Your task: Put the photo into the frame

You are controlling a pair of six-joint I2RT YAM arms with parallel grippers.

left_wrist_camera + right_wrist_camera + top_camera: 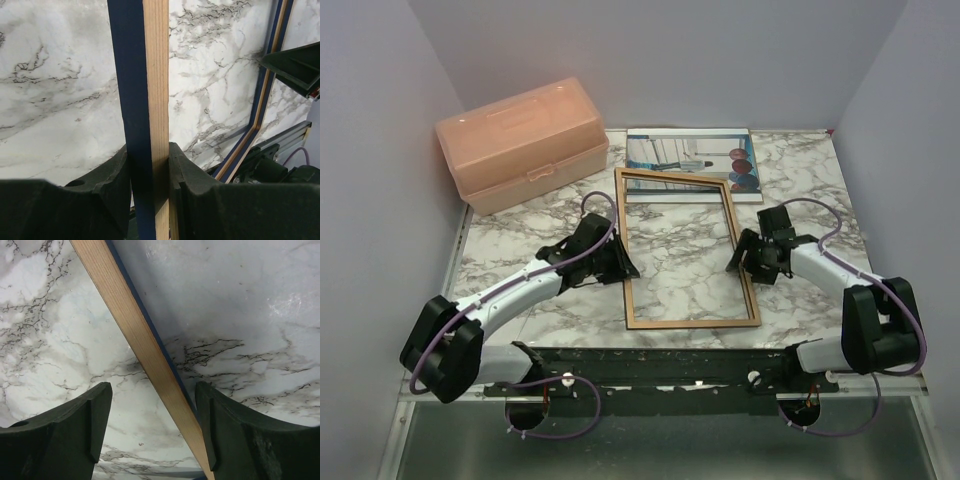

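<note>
The frame [689, 322] is tilted over the marble table, its left side held up, with its light wood face up. Its far end overlaps the near edge of the photo [685, 150], which lies flat at the back. My left gripper [623, 262] is shut on the frame's left rail [147, 90]; both pads press the navy and wood rail, with the gripper [150, 165] centred on it. My right gripper [740, 260] stands open astride the right rail [135, 330]. That rail runs diagonally between the fingers of this gripper [152, 415], close to the right finger [220, 425] and well apart from the left one.
A peach plastic box [520, 145] stands shut at the back left, close to the frame's far left corner. Grey walls close in the table on three sides. The black mounting rail [670, 365] runs along the near edge.
</note>
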